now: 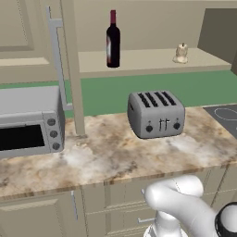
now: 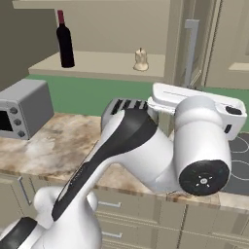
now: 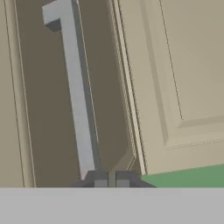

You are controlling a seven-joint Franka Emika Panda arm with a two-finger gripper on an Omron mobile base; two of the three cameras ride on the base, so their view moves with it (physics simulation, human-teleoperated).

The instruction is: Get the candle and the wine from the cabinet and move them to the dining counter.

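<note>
The wine [image 1: 113,40] [image 2: 64,41], a dark bottle with a red neck, stands upright on the open cabinet's beige shelf [image 1: 148,60] [image 2: 102,65]. The candle [image 1: 181,53] [image 2: 141,60], small and cream, sits further right on the same shelf. My gripper [image 3: 111,180] has its dark fingertips close together with nothing between them. It sits just below and right of the lower end of a long silver door handle [image 3: 76,92] [image 2: 190,48]. In the right base view my white hand [image 2: 199,104] hovers below that door, right of the candle.
On the marbled worktop [image 1: 111,157] stand a grey toaster [image 1: 156,114] [image 2: 121,108] and a silver toaster oven [image 1: 30,122] [image 2: 22,109]. The left door [image 1: 69,69] hangs open edge-on. A dark hob [image 1: 224,115] lies at the right, and drawer fronts [image 1: 125,199] sit below.
</note>
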